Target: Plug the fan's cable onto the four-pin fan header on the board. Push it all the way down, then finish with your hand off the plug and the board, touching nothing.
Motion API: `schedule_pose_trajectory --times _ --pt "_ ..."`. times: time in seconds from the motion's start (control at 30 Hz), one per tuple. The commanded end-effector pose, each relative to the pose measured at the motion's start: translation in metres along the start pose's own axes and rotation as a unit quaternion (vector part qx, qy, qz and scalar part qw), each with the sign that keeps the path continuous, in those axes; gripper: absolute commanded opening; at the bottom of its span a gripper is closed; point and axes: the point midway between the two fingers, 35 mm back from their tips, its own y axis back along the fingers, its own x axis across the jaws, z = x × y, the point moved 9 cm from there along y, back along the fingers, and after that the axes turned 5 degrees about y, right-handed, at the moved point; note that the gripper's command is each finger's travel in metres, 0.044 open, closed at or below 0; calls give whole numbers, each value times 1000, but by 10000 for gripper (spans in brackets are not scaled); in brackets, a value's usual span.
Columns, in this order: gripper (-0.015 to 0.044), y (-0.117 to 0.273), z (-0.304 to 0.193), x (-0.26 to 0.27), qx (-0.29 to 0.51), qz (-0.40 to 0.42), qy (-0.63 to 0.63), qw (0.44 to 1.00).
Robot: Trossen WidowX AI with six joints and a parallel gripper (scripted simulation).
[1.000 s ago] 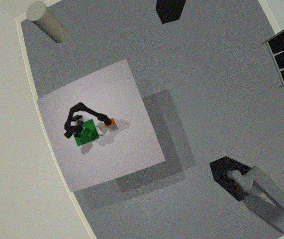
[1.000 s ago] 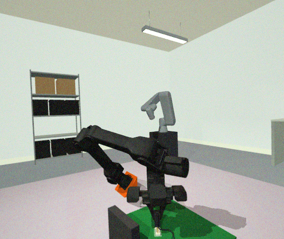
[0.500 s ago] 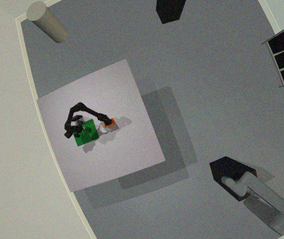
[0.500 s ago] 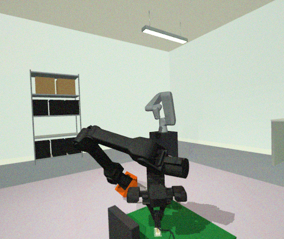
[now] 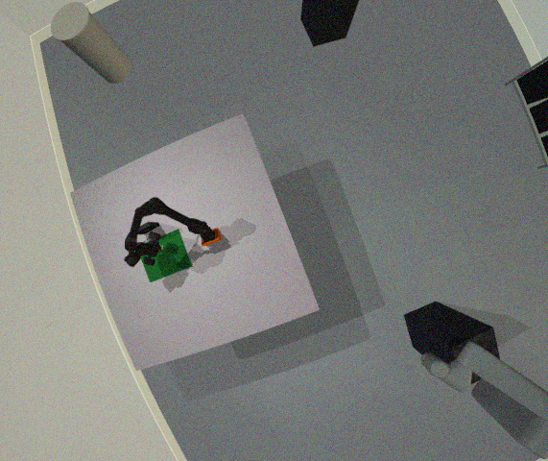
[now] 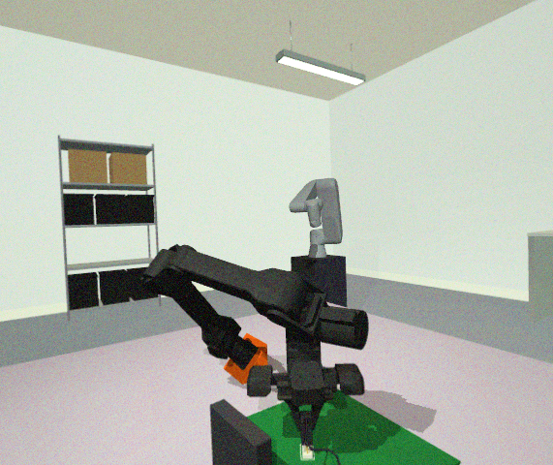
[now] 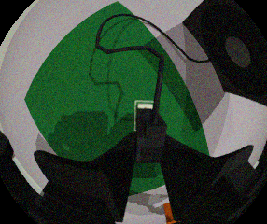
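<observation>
Hiding the header, one gripper (image 7: 147,149) clamped on one plug (image 7: 148,131) (possibly seated) over one board (image 7: 77,88).

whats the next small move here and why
Probably press straight down a little more. The gripper is shut on the dark plug, which sits right over the white header on the green board, the cable trailing behind. Whether the plug is fully seated cannot be told, so push before letting go and lifting clear.
</observation>
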Motion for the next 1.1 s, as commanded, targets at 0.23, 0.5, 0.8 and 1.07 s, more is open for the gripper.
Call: schedule_pose_trajectory --times 0.23,0.5,0.8,1.07 --pt "0 -2 0 0 -2 -1 7 1000" --pt "0 -6 0 0 -2 -1 7 1000" --pt "0 -12 0 0 -2 -2 7 1000" --pt "0 -16 0 0 -2 -2 7 1000"
